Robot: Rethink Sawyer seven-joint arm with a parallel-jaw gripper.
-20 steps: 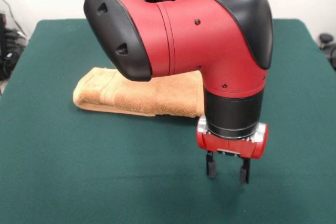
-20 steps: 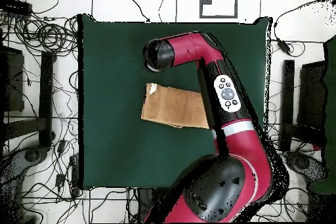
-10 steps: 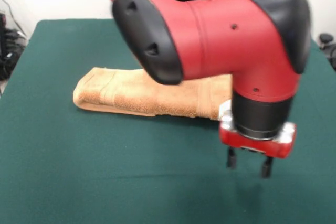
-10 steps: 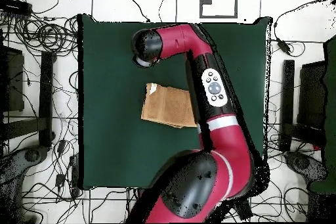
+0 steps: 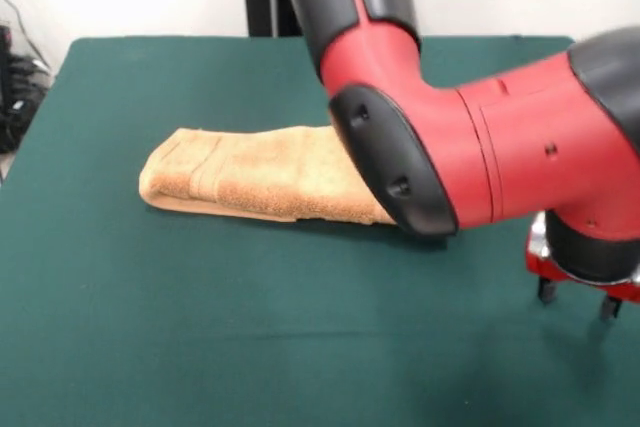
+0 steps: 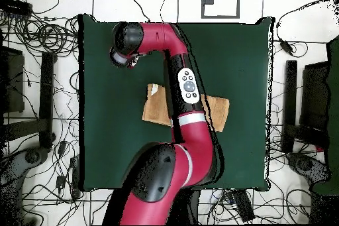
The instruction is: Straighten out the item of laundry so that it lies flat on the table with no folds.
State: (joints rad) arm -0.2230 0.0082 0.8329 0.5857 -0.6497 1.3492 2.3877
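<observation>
towel (image 5: 250, 175) lay folded mid-table (image 5: 200, 347) under the arm | gripper (image 5: 577, 299) beside it, well apart, fingers spread, empty | soft, limp, light terry; best pinched at a corner

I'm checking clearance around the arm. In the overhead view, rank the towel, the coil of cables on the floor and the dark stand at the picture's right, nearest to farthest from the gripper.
1. Towel: on the table, just below and right of the gripper.
2. Coil of cables: on the floor, left of the table.
3. Dark stand: beyond the table's right edge.
</observation>
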